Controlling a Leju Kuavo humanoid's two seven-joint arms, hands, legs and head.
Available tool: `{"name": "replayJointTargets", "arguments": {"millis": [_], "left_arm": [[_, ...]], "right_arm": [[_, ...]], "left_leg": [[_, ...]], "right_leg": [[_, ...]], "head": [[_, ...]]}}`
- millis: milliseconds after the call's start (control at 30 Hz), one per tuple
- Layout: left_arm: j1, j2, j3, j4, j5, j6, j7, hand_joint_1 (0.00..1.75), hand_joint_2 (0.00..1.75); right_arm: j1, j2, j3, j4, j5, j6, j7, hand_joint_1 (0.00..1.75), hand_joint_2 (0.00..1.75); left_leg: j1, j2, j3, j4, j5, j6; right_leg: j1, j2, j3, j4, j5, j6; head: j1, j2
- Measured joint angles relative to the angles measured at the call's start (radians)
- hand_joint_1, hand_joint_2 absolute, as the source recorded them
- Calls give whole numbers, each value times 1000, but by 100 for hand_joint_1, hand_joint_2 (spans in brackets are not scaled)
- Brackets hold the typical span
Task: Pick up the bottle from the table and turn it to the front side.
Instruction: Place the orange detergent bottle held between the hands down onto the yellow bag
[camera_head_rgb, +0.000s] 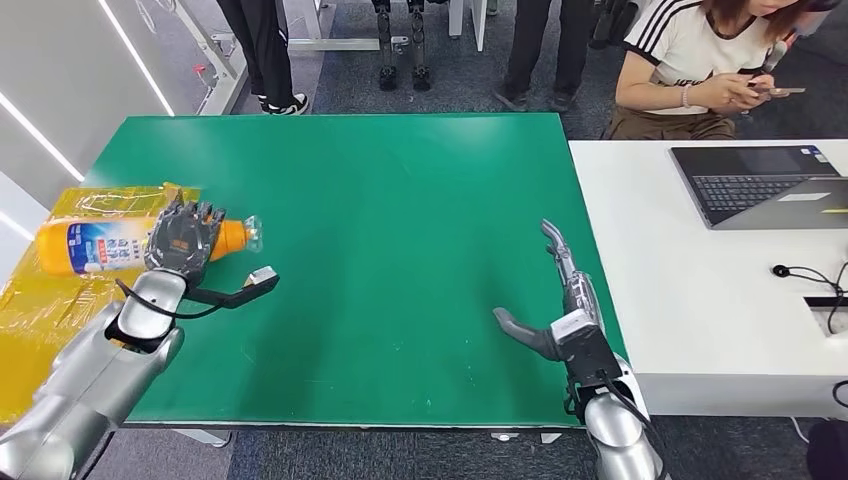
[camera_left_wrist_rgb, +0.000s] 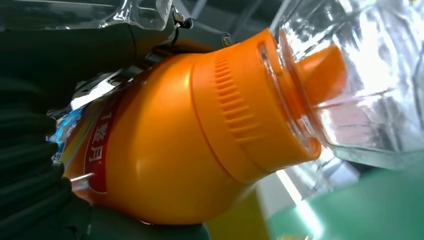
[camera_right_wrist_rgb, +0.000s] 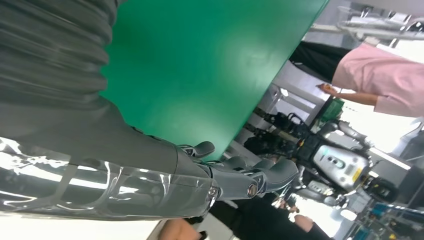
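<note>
Two tables stand side by side in the head view: a wide green table and, touching its right edge, a white table carrying an open laptop and a small black cable. A box wrapped in crinkled yellow plastic covers the green table's left edge. Behind the tables several people stand, seen as legs and shoes, and one person in a white striped top sits at the far right looking at a phone.

The robot's left arm reaches up from the lower left, and its left hand is wrapped over the neck end of the bottle, fingers clamped around the orange body. The bottle lies on its side over the yellow box at the left edge of the green table, base pointing left, its blue and white label facing up, and its clear cap pointing right toward the table's middle. The left wrist view shows the orange shoulder, the ribbed orange collar and the spout under the transparent cap, with part of a red label strip near the hand.

The right hand is held well above the green table near its right edge, holding nothing, fingers stretched forward and together, thumb spread out to the left
</note>
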Motion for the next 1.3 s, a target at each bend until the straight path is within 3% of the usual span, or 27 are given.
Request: {"name": "replayJointTargets", "arguments": {"millis": [200,500,633,933,1300], "left_arm": [[116,42,50,14,-3,-37,-12,175,175],[186,45,109,35,-4,-39,-76,175,175],[186,12,114,76,-5,59,-134,0,175],[102,-114,30,201,-6,191,-112,0,175],[64,-156,-6,262,-6,212,-117,0,175]], "right_arm": [[28,1,-46,-11,0,24,-1,0,175],[35,6,-64,-13,4,43,-8,0,175],[35,8,-62,-19,13,52,-8,0,175],[36,10,-49,-51,42,55,10,0,175],[36,10,-47,-52,42,54,12,0,175]], "left_leg": [[0,-1,-1,0,0,0],[0,-2,-1,0,0,0],[0,-3,0,0,0,0],[-1,-6,0,1,1,1],[0,-6,0,0,1,0]], "right_leg": [[0,-1,0,-1,0,0],[0,-3,0,0,0,0],[0,-4,0,-1,0,0],[0,-7,2,-1,0,0],[0,-7,2,0,0,0]], "head": [[0,0],[0,0],[0,0],[0,0],[0,0]]}}
